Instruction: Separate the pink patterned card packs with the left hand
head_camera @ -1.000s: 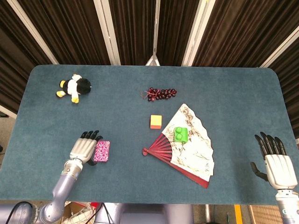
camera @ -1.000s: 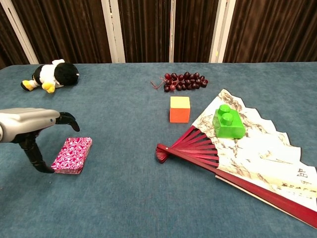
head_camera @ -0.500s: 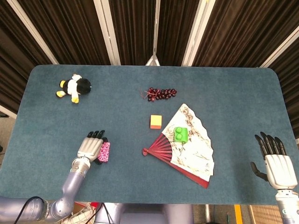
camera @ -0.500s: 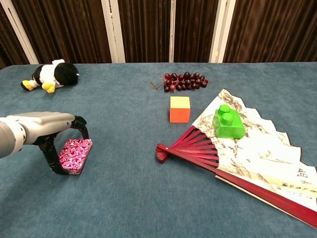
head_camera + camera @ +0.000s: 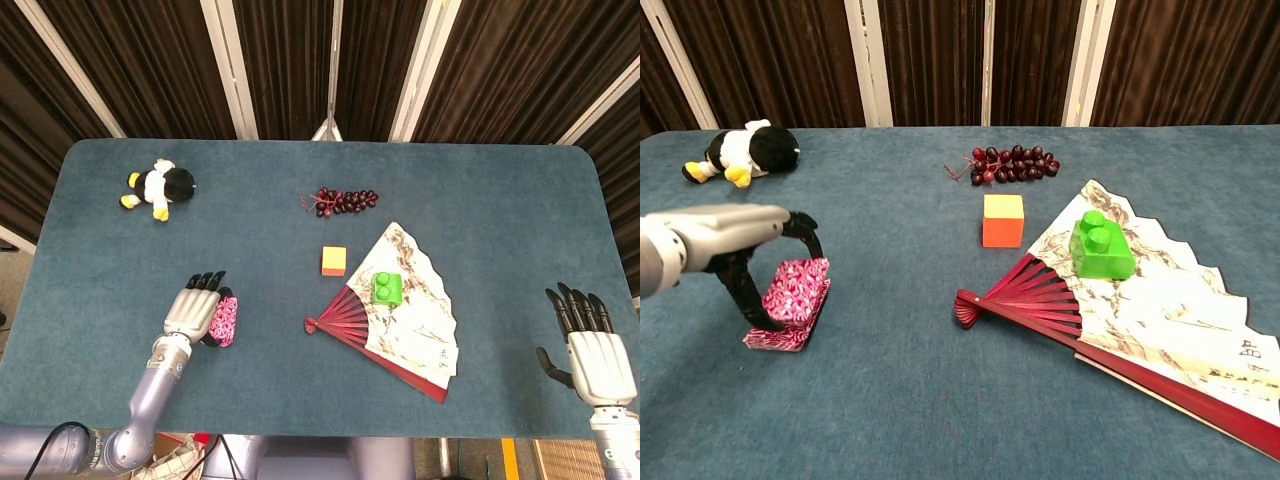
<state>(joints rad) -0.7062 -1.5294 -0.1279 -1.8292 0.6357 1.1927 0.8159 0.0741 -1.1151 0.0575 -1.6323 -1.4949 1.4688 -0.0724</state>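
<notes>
Two pink patterned card packs sit at the front left of the table. My left hand (image 5: 192, 308) (image 5: 728, 240) grips the upper card pack (image 5: 796, 288) (image 5: 224, 318) between thumb and fingers and holds it tilted up on edge. The lower card pack (image 5: 780, 338) lies flat on the cloth beneath it, and the two still touch along the near edge. My right hand (image 5: 592, 352) rests open at the table's front right edge, fingers spread and holding nothing. The chest view does not show it.
A penguin plush (image 5: 157, 188) (image 5: 740, 150) lies at the far left. Dark grapes (image 5: 342, 200) (image 5: 1008, 163) and an orange-yellow cube (image 5: 334, 261) (image 5: 1002, 220) occupy the middle. A green brick (image 5: 388, 288) (image 5: 1102, 247) sits on the spread paper fan (image 5: 415, 325) (image 5: 1170, 310).
My left hand slid right over the packs, closed on the upper one and tipped it up off the lower one. The right hand has not moved.
</notes>
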